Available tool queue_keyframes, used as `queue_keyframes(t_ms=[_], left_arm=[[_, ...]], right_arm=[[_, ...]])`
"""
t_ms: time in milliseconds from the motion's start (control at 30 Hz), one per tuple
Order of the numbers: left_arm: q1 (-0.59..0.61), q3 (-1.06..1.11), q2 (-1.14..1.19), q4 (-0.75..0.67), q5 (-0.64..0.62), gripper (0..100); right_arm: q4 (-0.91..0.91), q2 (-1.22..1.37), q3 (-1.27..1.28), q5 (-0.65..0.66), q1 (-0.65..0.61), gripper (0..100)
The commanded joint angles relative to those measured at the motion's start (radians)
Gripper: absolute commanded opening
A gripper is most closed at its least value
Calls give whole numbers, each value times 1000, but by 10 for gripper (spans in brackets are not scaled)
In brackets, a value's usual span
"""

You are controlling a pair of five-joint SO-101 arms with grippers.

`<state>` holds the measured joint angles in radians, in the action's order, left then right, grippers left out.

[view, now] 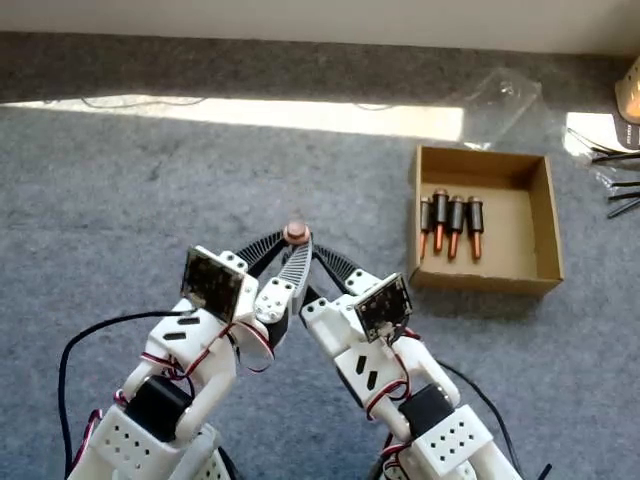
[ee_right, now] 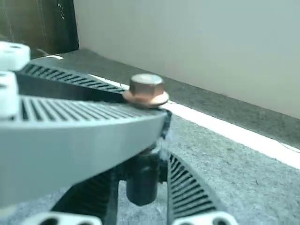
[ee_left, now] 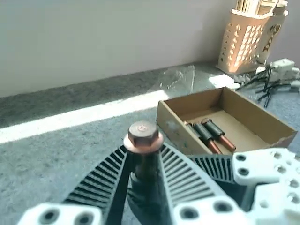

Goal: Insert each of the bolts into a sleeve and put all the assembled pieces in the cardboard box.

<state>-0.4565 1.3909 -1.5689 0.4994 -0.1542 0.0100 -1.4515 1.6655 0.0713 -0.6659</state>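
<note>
jaws of the left gripper (ee_left: pixel 143 157) clamp the shank just under the head of the copper bolt (ee_left: pixel 143 136), centre frame in the high view; the right gripper (ee_right: pixel 142 164) appears closed on the sleeve lower down. four finished pieces (view: pixel 450 225) lie in the cardboard box (view: pixel 483 283), right of centre. small, rigid and smooth, the assembly is probably best gripped across the sleeve, upright.

A home or office room, by its grey carpet (view: pixel 130 200), plain wall (ee_left: pixel 93 37) and perforated basket (ee_left: pixel 246 42)
</note>
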Motion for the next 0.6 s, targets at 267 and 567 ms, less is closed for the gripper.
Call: queue_keyframes(t_ms=[267, 567], left_arm=[[4, -1, -19, -12, 11, 46], [51, 1, -19, -11, 11, 112]], right_arm=[[19, -16, -10, -9, 16, 4], [19, -16, -10, -9, 16, 4]])
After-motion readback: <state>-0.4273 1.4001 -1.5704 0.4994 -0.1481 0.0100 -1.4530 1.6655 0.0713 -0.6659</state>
